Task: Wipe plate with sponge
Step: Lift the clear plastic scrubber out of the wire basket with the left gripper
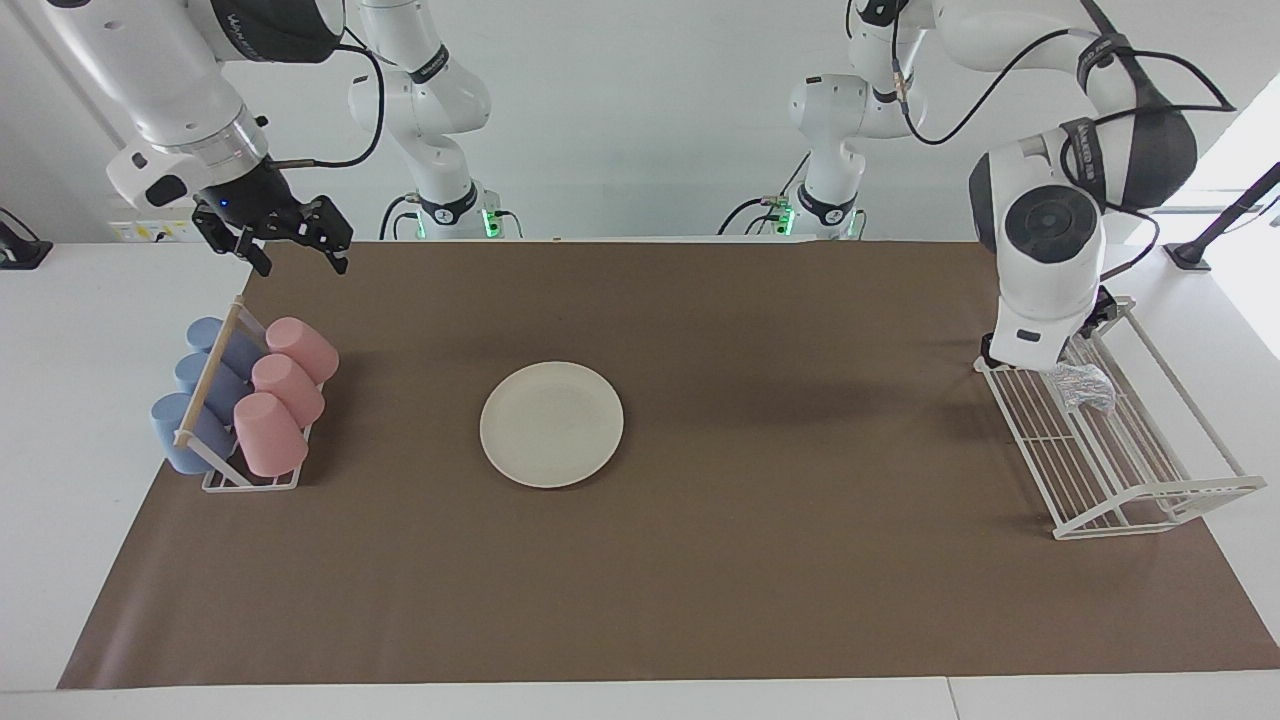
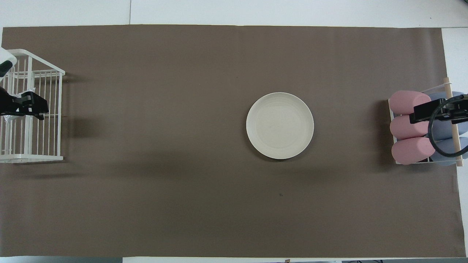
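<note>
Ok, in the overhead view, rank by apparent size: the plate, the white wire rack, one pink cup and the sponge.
Largest to smallest:
1. White wire rack, though the frame edge cuts it off
2. Plate
3. Pink cup
4. Sponge, mostly hidden under the left gripper, so only roughly placed

The left arm bends steeply down at its own end of the table, its wrist hiding most of the left gripper [image 2: 27,106] in the facing view. The right gripper [image 1: 297,245] hangs raised, fingers spread apart.
</note>
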Robot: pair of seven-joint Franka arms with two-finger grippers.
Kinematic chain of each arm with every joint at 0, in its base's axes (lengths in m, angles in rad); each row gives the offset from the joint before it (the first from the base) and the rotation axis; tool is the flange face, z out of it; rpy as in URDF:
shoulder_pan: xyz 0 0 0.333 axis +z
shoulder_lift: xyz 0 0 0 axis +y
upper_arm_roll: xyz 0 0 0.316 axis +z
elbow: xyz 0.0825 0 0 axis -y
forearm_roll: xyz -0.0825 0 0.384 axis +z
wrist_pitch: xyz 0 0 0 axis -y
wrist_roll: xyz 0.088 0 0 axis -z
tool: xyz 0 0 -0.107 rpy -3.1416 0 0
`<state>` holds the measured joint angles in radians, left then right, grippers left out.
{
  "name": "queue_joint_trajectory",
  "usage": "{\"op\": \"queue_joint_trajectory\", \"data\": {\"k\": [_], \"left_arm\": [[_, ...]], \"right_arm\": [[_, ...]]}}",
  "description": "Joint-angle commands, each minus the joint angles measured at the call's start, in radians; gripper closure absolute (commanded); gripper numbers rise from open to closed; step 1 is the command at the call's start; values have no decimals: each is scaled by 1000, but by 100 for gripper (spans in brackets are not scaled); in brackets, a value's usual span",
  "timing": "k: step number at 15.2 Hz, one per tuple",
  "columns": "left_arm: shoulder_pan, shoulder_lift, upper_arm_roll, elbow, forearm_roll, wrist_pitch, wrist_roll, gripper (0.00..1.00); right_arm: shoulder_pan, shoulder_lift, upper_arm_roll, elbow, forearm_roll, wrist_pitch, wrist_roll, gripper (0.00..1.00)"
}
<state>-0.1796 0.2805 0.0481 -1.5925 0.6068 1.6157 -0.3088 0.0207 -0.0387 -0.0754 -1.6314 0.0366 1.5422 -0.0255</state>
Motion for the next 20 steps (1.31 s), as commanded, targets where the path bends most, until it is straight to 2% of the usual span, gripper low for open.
{"op": "queue_joint_trajectory", "data": {"k": [1, 2, 4, 8, 10, 11, 13, 20], "left_arm": [[-24, 124, 12, 57, 100, 1, -6, 0], [-32, 153, 12, 87, 147, -6, -6, 0], [-32, 167, 9, 86, 235, -14, -3, 0], [-37, 180, 10, 82, 261, -17, 0, 1], [-38, 177, 12, 56, 263, -20, -4, 17], [-38, 175, 12, 54, 263, -23, -6, 30], [-38, 174, 10, 51, 260, -42, -10, 100], [-46, 174, 9, 55, 251, -43, -15, 100]], "right_arm": [[5, -4, -1, 4, -7, -16, 22, 0], [5, -4, -1, 4, -7, -16, 22, 0], [5, -4, -1, 4, -7, -16, 22, 0], [5, -4, -1, 5, -7, -16, 24, 0], [5, -4, -1, 5, -7, -16, 24, 0], [5, -4, -1, 4, -7, -16, 24, 0], [5, -4, -1, 5, -7, -16, 24, 0], [7, -4, 0, 5, -6, -7, 24, 0]]}}
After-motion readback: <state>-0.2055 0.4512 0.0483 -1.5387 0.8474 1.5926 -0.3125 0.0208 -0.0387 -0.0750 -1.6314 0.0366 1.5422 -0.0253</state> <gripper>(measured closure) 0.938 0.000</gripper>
